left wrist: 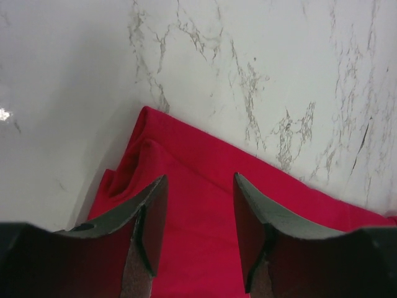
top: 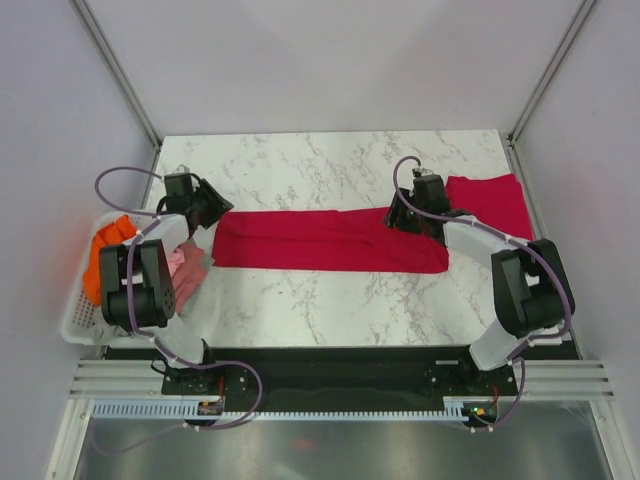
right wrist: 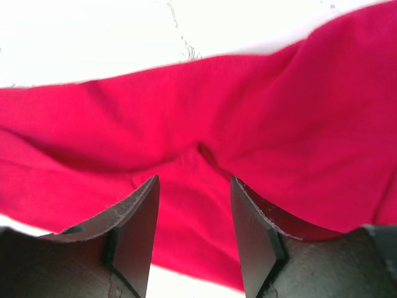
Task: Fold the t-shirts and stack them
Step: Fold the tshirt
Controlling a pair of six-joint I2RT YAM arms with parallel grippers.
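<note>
The left gripper (left wrist: 198, 183) and right gripper (right wrist: 193, 183) hang released, holding nothing, over the long red t-shirt (top: 320, 240). Pinch all layers together, then fold evenly.

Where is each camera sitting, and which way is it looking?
Top camera: above and behind the arms, looking down at the table; both arms show.
Left wrist camera: on the left arm, looking past the open left hand at the red t-shirt.
Right wrist camera: on the right arm, past the open right hand.
Both wrist views share that t-shirt.
</note>
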